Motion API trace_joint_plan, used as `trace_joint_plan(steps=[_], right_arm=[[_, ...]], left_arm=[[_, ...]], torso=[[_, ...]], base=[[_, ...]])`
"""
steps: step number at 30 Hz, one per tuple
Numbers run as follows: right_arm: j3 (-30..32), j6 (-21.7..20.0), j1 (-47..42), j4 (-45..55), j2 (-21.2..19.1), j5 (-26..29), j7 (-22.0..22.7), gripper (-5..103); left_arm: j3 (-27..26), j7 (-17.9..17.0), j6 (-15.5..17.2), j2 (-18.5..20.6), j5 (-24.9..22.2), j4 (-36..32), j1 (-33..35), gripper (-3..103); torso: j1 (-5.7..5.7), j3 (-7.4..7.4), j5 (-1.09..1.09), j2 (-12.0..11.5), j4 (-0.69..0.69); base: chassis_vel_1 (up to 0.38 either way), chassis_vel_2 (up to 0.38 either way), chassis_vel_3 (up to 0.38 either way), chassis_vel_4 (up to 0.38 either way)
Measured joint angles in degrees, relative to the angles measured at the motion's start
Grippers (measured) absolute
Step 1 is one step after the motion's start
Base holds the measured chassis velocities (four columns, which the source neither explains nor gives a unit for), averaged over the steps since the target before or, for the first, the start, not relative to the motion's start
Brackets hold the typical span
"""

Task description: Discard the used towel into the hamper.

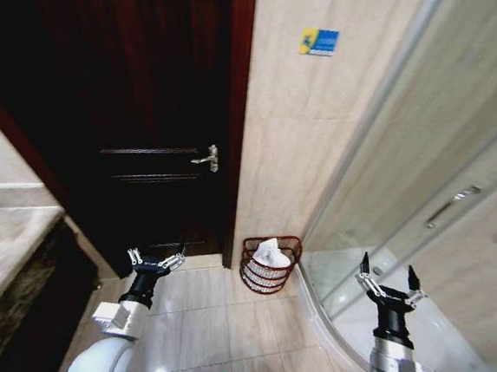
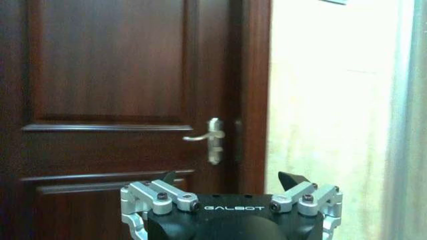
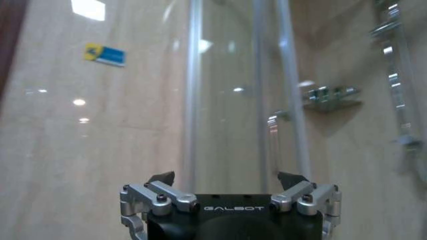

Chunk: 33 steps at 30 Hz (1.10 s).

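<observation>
Left tool (image 1: pixel 156 262): hangs low on the left before the dark door (image 1: pixel 152 99), its jaws spread and holding nothing; the left wrist view looks past it to the door handle (image 2: pixel 210 140)
Hamper (image 1: pixel 269 264): stands upright on the tiled floor (image 1: pixel 210 322) at the far middle, in the corner where the beige wall (image 1: pixel 295 155) meets the shower enclosure (image 1: pixel 420 210), just right of the door frame; well apart from both tools
Hamper axis: its long axis runs straight up, mouth open to the ceiling, the body narrowing toward its base
Towel (image 1: pixel 270 252): a white crumpled mass lies inside the hamper and rises a little above the rim
Towel handling: I judge it soft, light and limp, so it would sag from any pinch; a raised fold at the top is the best place to take hold
Hamper handling: openwork and likely light, so a nudge could tip or slide it on smooth tile; the rim is the firm place to grip
Right tool (image 1: pixel 389 286): low on the right before the shower glass, jaws spread and empty
</observation>
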Motion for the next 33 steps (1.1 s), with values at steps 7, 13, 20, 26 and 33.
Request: trace_joint_plan(steps=[7,13,20,26,33], right_arm=[[0.45,-0.43,0.16,1.68,0.00,0.78,0.79,100],[0.52,-0.96,0.91,2.45,0.00,0.60,0.82,100],[0.58,-1.23,1.48,2.94,0.00,0.27,2.04,100],[1.45,-2.43,0.15,3.21,0.00,0.51,-0.39,100],[1.54,-3.88,0.60,4.28,0.00,0.62,-0.45,100]], left_arm=[[0.00,0.00,0.00,0.00,0.00,0.00,0.00,100],[0.00,0.00,0.00,0.00,0.00,0.00,0.00,100],[0.00,0.00,0.00,0.00,0.00,0.00,0.00,100],[0.00,0.00,0.00,0.00,0.00,0.00,0.00,100],[0.00,0.00,0.00,0.00,0.00,0.00,0.00,100]], torso=[[0.00,0.00,0.00,0.00,0.00],[0.00,0.00,0.01,0.01,0.00],[0.00,0.00,0.00,0.01,-0.01],[0.00,0.00,0.00,0.01,0.00],[0.00,0.00,0.00,0.01,0.00]], base=[[-0.130,-0.127,-0.119,-0.139],[-0.122,-0.134,-0.129,-0.121],[-0.134,-0.126,-0.131,-0.140],[-0.115,-0.119,-0.115,-0.114],[-0.134,-0.137,-0.119,-0.119]])
